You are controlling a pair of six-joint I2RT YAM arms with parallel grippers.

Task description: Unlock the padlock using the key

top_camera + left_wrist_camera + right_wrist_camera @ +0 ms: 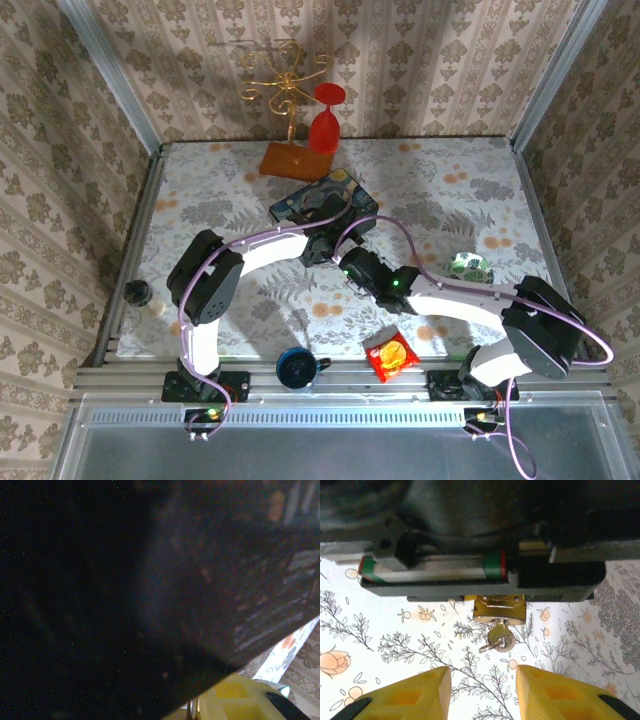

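Floral-printed tablecloth [395, 645] below: my left gripper [322, 243] clamps the small brass padlock [499, 609], silver key [499, 640] seated in it; right gripper [482, 680] gapes empty just short. Closing off-centre could knock the key out.

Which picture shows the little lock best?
The right wrist view: the lock sits in the middle, bright, with the key in its bottom. From above, it is too small to pick out between the arms. The left wrist view is dark and blurry against the box.
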